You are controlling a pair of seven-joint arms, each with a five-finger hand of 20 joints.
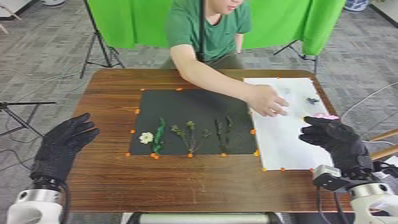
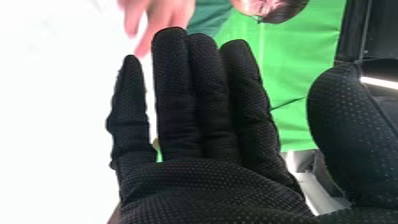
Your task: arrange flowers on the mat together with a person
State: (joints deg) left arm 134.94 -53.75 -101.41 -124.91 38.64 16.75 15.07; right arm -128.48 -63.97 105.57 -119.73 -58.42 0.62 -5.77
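white arms (image 1: 37,209) | dark cables (image 1: 65,199) | right robot hand (image 1: 336,137) black-gloved, pale-dotted | person (image 1: 210,45): green short-sleeved shirt (image 1: 187,30)

No text, label, brand, number or sign can be read in either view, be it on the black mat (image 1: 169,105) mid-frame, the white sheet (image 1: 286,145) at right or the tabletop (image 1: 178,187).

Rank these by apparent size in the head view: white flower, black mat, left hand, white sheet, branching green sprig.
Largest: black mat and white sheet, too close to rank
Then left hand
Then branching green sprig
Smallest: white flower
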